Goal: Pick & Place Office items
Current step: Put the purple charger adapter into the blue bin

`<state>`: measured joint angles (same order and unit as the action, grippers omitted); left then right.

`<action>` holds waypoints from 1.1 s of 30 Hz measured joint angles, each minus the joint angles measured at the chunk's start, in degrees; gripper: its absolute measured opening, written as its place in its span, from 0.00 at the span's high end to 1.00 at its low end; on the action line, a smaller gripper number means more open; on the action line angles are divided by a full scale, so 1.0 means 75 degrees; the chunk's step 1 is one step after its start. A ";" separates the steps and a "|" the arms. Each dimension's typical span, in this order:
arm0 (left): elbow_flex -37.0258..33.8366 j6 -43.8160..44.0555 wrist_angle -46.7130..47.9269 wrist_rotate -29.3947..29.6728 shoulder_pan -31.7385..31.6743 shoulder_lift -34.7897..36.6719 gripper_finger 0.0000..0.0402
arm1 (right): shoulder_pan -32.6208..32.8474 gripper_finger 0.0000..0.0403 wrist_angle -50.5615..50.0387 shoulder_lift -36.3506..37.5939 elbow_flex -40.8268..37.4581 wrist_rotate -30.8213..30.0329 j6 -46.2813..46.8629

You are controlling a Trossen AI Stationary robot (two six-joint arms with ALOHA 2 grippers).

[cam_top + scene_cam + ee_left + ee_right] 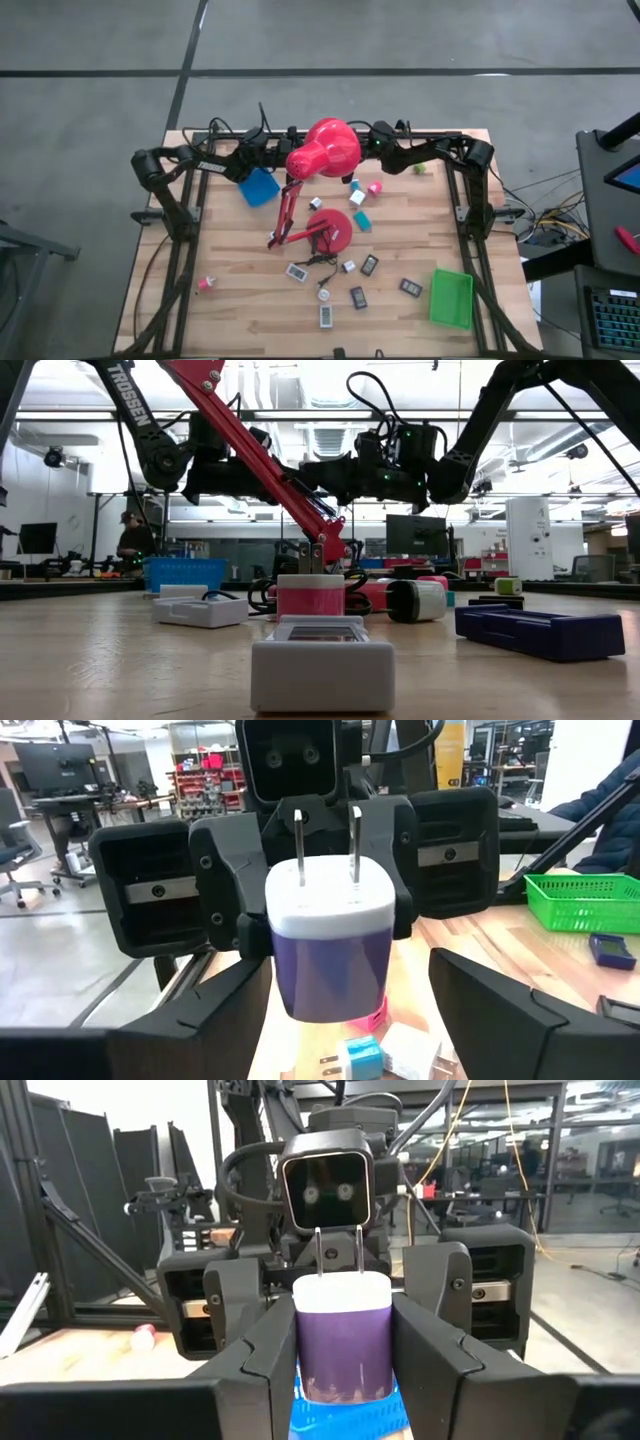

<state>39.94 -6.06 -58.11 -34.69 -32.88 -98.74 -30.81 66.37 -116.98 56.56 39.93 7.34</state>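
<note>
A plug adapter (342, 1330) with a purple body, a white top and two metal prongs hangs in the air over the table's far side, where my two arms meet. My right gripper (345, 1342) is shut on it. My left gripper (350, 970) faces it from the other side, open. Its fingers (215, 1015) stand on either side of the adapter (330, 940) without touching it. From above, the red lamp's head (325, 148) hides the adapter and both grippers. Other office items lie on the table, among them a teal block (362, 220) and a dark rectangle (369, 265). My right gripper pinches the adapter's purple body (308, 1355) between its two fingers, one on each side. The fingers (272, 1350) reach in level, from the table's right. The adapter stands upright with its prongs (341, 1248) pointing up, lifted clear of the table.
The red desk lamp's base (330, 232) stands mid-table, its arm rising to the head. A blue tray (258, 187) lies at the far left and a green tray (450, 298) at the near right. A white device (322, 672) sits near the front edge. A person (130, 540) stands far off.
</note>
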 joint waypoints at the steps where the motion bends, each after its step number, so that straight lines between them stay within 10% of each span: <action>1: 0.0000 -0.0009 0.0000 -0.0014 0.0000 0.0001 0.32 | 0.0000 0.70 0.0011 0.0004 -0.0009 0.0038 -0.0062; 33: -0.0191 0.0053 -0.0233 -0.0067 -0.0755 0.0085 0.32 | -0.0012 0.70 0.0024 0.0030 -0.0152 0.0164 -0.0146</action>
<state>38.51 -5.66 -59.85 -35.20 -38.55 -98.10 -30.90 66.55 -116.75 55.43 41.16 6.25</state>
